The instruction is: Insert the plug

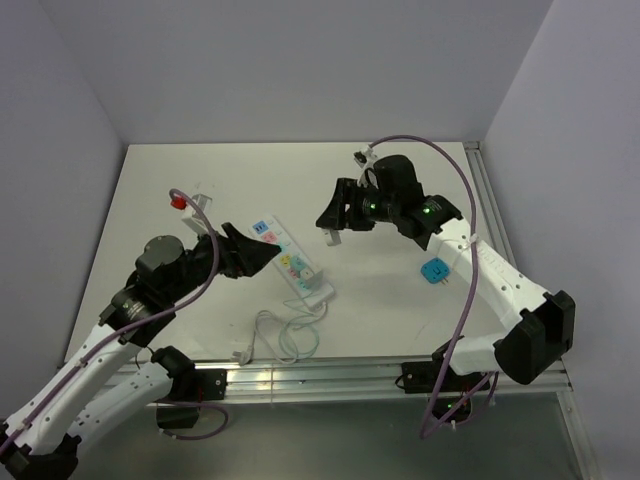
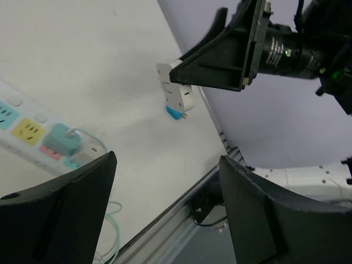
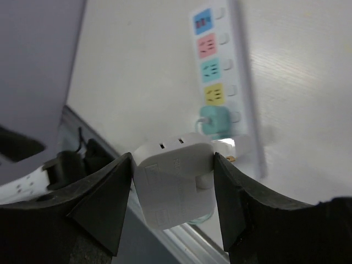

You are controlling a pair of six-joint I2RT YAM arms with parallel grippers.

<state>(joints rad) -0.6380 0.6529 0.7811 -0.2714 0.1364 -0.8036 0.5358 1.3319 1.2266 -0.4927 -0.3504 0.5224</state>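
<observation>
Closest to me, two pale cables (image 1: 285,335) lay in loose loops at the near edge of the tabletop (image 1: 390,310), just in front of the power strip (image 1: 290,258). I counted two arms, one strip and five plugs.

The left arm (image 1: 150,285) reached in from the near left. The left jaws stood wide apart and held nothing, their tips high above the strip. They did not touch it.

A teal plug (image 1: 298,268) sat seated in the strip towards its near end. In the right wrist view I counted four coloured sockets bare beyond it: yellow, teal, pink and blue.

A small blue plug (image 1: 434,271) lay loose on the tabletop, well to the right of the strip and beside the right arm (image 1: 490,275).

Farther back, the right jaws were clamped on the white plug (image 1: 330,237), one finger against each side. That plug hung above the tabletop, apart from the strip and to its right. From the right wrist view I could see the strip's near end.
</observation>
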